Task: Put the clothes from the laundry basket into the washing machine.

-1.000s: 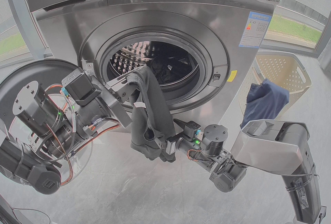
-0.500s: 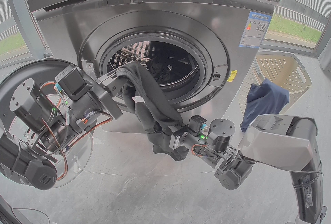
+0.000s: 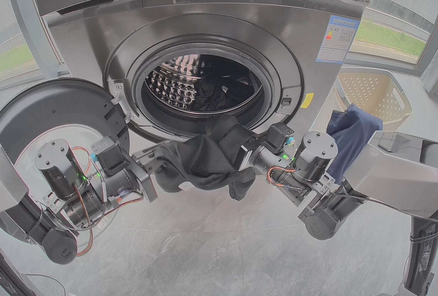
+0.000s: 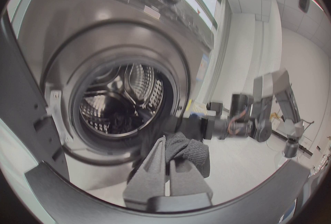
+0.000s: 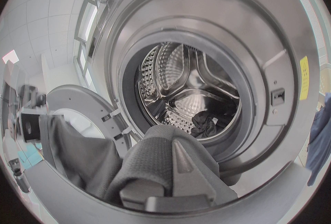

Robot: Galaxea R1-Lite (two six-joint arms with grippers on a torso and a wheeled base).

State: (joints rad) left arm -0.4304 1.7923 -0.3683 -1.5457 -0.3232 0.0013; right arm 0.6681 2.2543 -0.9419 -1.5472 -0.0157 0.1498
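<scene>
**A:** What is the biggest thing here?

**B:** The washing machine (image 3: 292,37), a front-loader. Its round door (image 3: 50,101) is swung wide open to the robot's left, so the steel drum (image 3: 173,82) is in plain view.

**A:** And the laundry basket?

**B:** The laundry basket (image 3: 378,91) stands tilted beside the machine's right side. A blue garment (image 3: 351,128) is draped over its near rim.

**A:** Where is the piece being handled?

**B:** A dark garment (image 3: 200,160) hangs in the air just below the drum opening, outside the machine, slung between the two arms. Its upper fold is close to the opening's lower rim. I cannot tell if it touches.

**A:** How do the tools stand?

**B:** The left gripper (image 3: 153,160) is clamped on the garment's left end. The left wrist view shows its fingers pressed together on the knit cloth. The right gripper (image 3: 242,146) pinches the right end, and in the right wrist view the cloth is bunched over one finger.

**A:** Anything inside?

**B:** Some dark clothes (image 3: 210,91) lie at the bottom of the drum.
</scene>
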